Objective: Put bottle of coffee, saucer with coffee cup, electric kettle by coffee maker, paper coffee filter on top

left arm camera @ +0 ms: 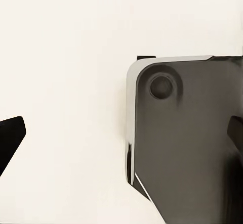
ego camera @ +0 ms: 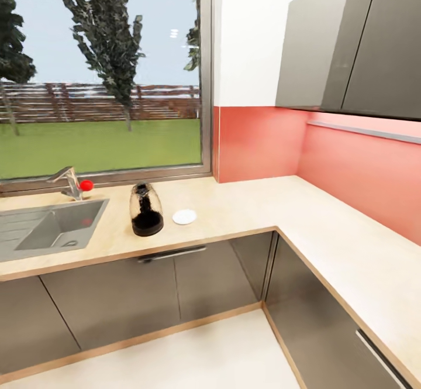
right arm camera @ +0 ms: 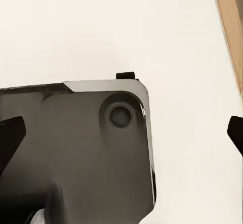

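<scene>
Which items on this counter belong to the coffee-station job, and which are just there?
Job items:
electric kettle
saucer
countertop

Just there:
sink
faucet with a red knob
wall cabinets
window

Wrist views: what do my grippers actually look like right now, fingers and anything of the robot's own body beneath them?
In each wrist view the fingertips are plain matte black wedges at the picture's edges, with no markings or cables: left fingertips, right fingertips. Beneath them lies the robot's base, a dark grey glossy plate with a rounded, light-edged corner and a round recessed hole, over a pale floor.
</scene>
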You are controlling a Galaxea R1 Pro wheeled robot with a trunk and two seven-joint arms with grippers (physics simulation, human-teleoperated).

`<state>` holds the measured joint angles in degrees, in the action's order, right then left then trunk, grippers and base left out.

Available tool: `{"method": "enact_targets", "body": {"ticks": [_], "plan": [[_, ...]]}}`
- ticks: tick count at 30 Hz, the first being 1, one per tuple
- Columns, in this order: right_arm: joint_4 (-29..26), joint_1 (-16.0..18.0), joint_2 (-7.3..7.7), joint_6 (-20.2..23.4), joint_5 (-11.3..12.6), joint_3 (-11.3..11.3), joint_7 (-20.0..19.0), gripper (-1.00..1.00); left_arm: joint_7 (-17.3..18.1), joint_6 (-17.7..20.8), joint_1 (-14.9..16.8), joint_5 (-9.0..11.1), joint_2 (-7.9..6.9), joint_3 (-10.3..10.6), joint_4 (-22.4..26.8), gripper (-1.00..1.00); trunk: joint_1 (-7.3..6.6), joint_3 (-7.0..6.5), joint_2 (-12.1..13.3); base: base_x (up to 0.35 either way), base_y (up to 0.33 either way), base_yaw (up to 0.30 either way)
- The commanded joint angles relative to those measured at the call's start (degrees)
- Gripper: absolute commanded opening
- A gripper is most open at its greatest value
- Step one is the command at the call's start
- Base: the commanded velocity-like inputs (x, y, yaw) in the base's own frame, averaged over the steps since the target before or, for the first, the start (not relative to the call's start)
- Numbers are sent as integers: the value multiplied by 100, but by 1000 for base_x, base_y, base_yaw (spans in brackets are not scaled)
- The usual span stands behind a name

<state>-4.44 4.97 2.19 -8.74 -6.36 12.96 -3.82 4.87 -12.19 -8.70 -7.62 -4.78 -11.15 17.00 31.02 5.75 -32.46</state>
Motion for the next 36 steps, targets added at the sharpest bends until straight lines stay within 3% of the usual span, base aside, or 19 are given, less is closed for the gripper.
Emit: {"method": "enact_targets", "body": {"ticks": [1,13,29,33,34,36], "plan": [[7,4,3,-20,-59,51,-22,100,32,-9,-1,-56,4,-48,12,100,3,9,-8,105,-220,279],[16,4,10,-17,-68,46,-22,100,32,-14,9,-46,4,-44,14,100,3,-34,-8,50,-63,236],[-3,4,44,-15,-69,37,-22,100,49,-55,13,-49,-3,-23,13,100,3,-41,-8,0,0,15],[-15,4,42,-16,-67,44,-27,100,49,-99,50,-54,10,-22,207,100,3,-51,-8,0,0,0],[-705,4,113,-9,-77,42,-34,100,69,-116,795,-47,5,-24,860,100,3,-51,-8,0,0,0],[-1167,4,120,-11,-87,30,-49,100,102,-122,1088,-13,8,-31,1035,100,3,-51,-8,0,0,0]]}}
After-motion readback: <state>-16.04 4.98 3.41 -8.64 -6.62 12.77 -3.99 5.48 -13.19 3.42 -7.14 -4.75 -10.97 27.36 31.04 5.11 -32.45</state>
